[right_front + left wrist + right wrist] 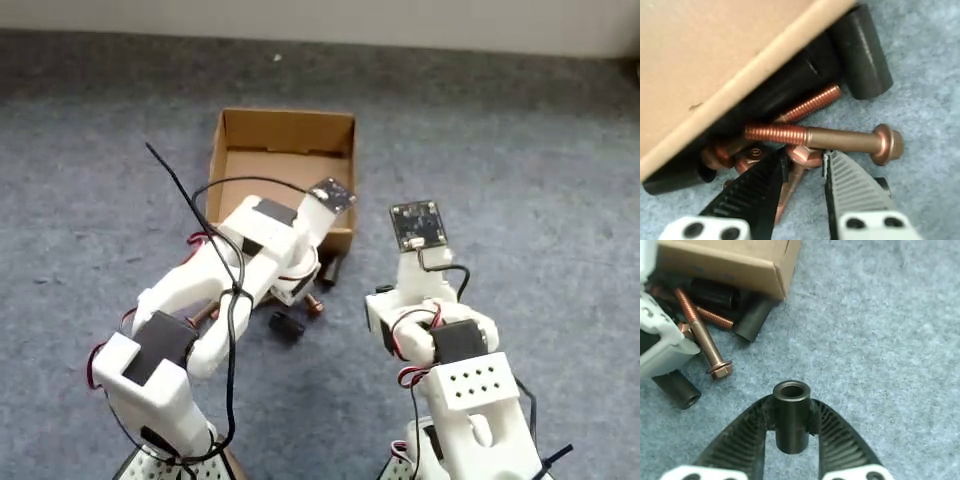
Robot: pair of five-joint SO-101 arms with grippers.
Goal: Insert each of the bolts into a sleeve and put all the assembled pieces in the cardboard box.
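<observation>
The left gripper [804, 169], nearer the pile beside the cardboard box [715, 60], has its jaws part open and empty just short of a long bolt [840, 140] lying crosswise to them, while the right gripper [791, 410] clamps a sleeve [791, 395] upright.

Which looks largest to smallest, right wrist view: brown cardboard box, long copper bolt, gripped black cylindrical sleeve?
1. brown cardboard box
2. long copper bolt and black cylindrical sleeve: unsure, sleeve is nearer the camera.
</observation>
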